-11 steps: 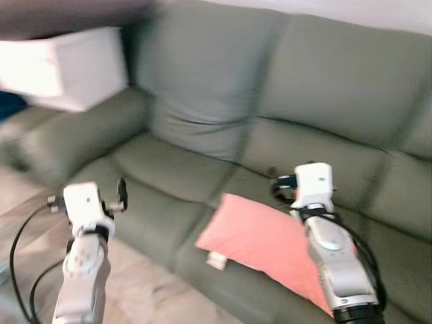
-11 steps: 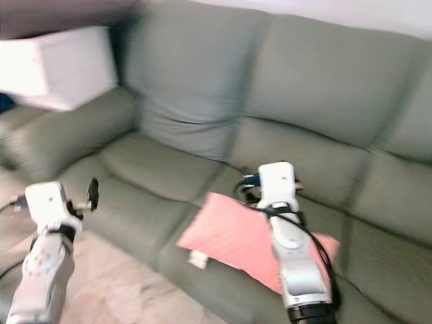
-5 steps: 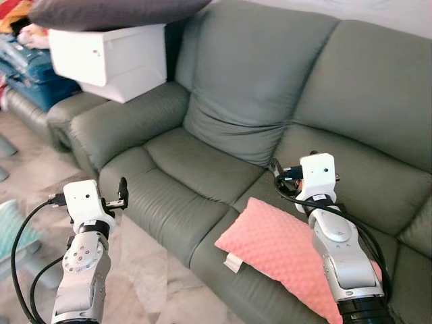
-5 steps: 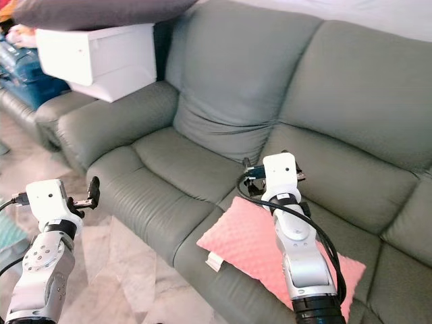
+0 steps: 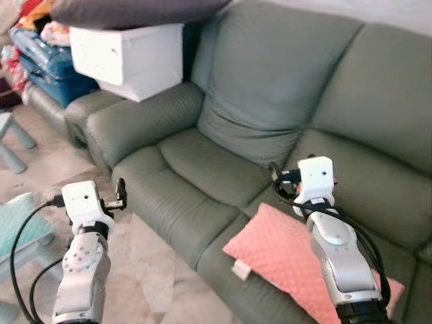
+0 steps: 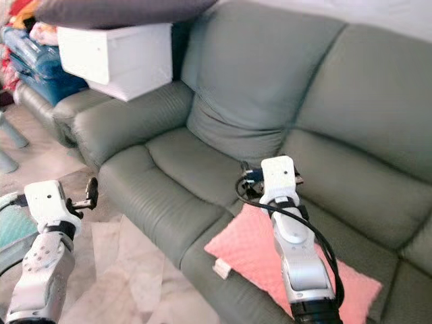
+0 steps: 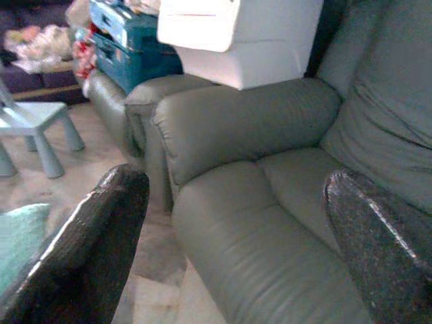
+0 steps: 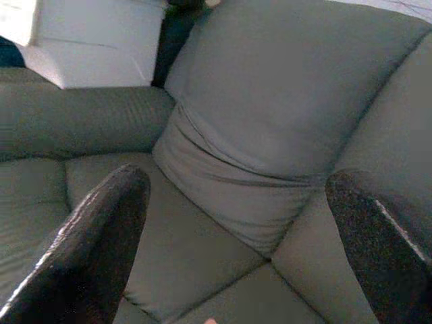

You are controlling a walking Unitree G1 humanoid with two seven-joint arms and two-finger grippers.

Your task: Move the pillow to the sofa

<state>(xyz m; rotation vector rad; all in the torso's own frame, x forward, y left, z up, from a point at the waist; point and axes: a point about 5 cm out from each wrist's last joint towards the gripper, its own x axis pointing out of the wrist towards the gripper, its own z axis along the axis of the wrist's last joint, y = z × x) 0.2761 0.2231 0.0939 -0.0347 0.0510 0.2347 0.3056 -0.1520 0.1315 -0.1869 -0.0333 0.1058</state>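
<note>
Nearest the camera, both silver arms reach forward and neither holds anything. The left gripper hangs over the pale marble floor in front of the sofa's left seat, its two black fingers spread wide with nothing between them. The right gripper is raised above the seat cushions, fingers likewise parted and empty, looking toward the backrest.

Beside and partly under the right arm lies the pink pillow, flat on the seat of the grey-green leather sofa, near the front edge, with a small white tag hanging at its near corner. The right gripper is apart from it, up above its far edge.

To the left on a pale blue chair sits a light teal cushion, and farther off a pale blue stool.

Beyond the sofa's left armrest, a white box rests with a dark grey cushion on top, and blue bags are piled behind.
</note>
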